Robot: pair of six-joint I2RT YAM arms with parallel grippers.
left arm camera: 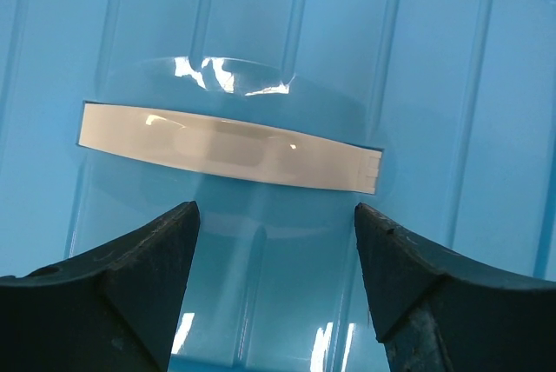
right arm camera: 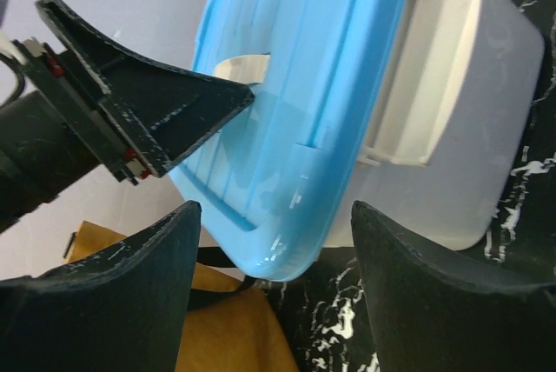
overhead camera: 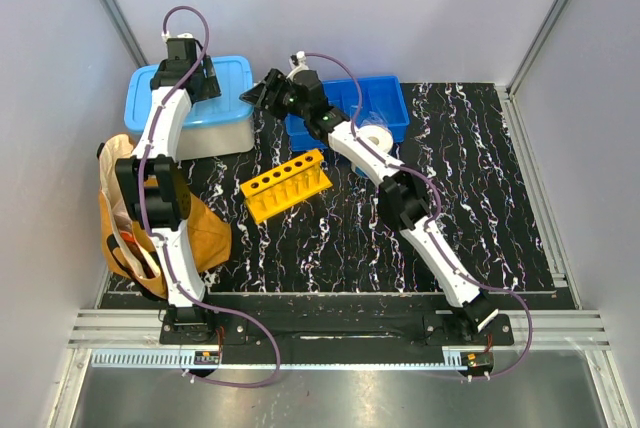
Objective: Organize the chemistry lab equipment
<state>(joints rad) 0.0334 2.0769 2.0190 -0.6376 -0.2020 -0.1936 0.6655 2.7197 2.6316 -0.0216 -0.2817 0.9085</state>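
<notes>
The yellow test-tube rack (overhead camera: 287, 184) with six round holes lies on the black marbled mat, its holes empty. The tubes, the goggles and the small yellow piece are out of view. My left gripper (overhead camera: 197, 76) is open and empty just above the light-blue lid (overhead camera: 225, 98) of a pale storage box; in the left wrist view (left arm camera: 276, 211) the jaws straddle the lid below its white handle (left arm camera: 230, 146). My right gripper (overhead camera: 259, 96) is open and empty at the box's near right corner; in its own view (right arm camera: 274, 207) the lid's corner (right arm camera: 295, 215) lies between the jaws.
An open dark-blue bin (overhead camera: 390, 108) with a white paper roll (overhead camera: 375, 138) stands at the back, behind the right arm. A tan-yellow bag (overhead camera: 205, 238) lies at the left edge and shows in the right wrist view (right arm camera: 217, 328). The box has a white side latch (right arm camera: 417, 85).
</notes>
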